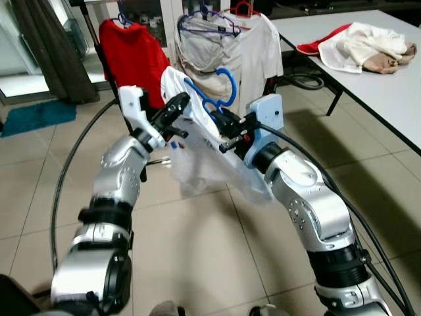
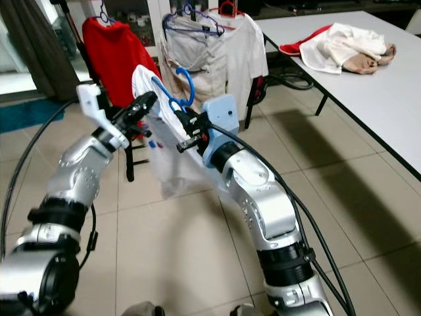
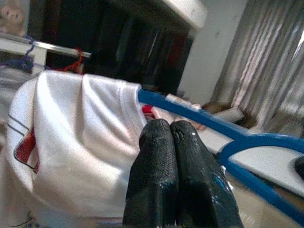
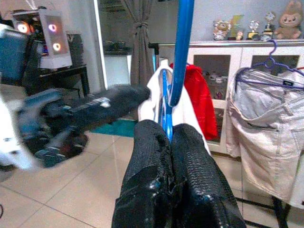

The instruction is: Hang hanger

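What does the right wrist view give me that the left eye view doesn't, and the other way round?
Right wrist view alone: a glass-fronted cabinet topped with plush toys, and a lit computer tower. Left eye view alone: the grey table carrying a pile of clothes. Shared: the blue plastic hanger with its white shirt, pinched by the right gripper, plus the red garment on the rack.

Grey table (image 1: pixel 395 92) at right with heaped clothes (image 1: pixel 358 46); teal rug (image 1: pixel 36 117) on tiled floor; dark curtain (image 1: pixel 46 46).
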Tool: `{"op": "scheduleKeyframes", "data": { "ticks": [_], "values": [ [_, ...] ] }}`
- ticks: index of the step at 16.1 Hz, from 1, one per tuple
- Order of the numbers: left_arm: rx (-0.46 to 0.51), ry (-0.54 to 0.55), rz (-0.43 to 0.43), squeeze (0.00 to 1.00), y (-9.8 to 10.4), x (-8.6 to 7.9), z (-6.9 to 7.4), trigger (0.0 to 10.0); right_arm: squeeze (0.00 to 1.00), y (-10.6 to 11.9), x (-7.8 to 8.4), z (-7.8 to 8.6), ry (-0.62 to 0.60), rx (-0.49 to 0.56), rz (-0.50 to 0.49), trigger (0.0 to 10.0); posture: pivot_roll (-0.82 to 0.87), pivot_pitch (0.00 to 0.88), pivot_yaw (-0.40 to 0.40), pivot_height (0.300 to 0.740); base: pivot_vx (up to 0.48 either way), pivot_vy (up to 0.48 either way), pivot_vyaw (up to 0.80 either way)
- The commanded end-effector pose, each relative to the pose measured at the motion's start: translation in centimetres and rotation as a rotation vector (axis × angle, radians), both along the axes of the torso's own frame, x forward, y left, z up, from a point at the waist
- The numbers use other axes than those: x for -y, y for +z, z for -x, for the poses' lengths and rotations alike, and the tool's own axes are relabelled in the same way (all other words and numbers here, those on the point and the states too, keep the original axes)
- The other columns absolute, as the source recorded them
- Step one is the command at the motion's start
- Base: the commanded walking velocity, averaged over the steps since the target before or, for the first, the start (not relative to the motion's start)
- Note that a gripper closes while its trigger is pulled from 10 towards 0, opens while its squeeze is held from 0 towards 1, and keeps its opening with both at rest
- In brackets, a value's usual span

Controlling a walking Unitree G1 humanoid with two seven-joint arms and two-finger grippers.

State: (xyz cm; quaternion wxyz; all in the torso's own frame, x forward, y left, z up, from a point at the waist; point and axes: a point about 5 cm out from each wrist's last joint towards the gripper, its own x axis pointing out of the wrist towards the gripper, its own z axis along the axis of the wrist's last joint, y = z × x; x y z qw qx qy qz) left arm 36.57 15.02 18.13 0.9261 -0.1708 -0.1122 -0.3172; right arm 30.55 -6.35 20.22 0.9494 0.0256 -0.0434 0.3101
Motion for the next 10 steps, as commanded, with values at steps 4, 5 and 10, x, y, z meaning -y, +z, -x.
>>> {"op": "scheduleKeyframes", "data": {
  "ticks": [4,5,10],
  "values": [
    [0.018,0.006,0.034,0.00,0.1,-2.9,1.0,8.4,0.00,0.8,0.3,0.1,-0.019,0.039,-0.025,10.0,-0.06,0.007,0.109,0.740,0.000,0.000,0.00],
    [0.022,-0.087,-0.033,0.00,-0.3,-2.4,1.4,10.0,0.00,0.8,0.2,0.2,-0.008,0.041,-0.023,10.0,-0.06,0.007,0.108,0.740,0.000,0.000,0.00],
    [0.089,-0.070,-0.236,1.00,0.2,-3.1,0.8,10.0,0.00,1.1,0.1,0.4,0.016,0.054,-0.023,10.0,-0.07,0.000,0.117,0.740,0.000,0.000,0.00]
  ]
}}
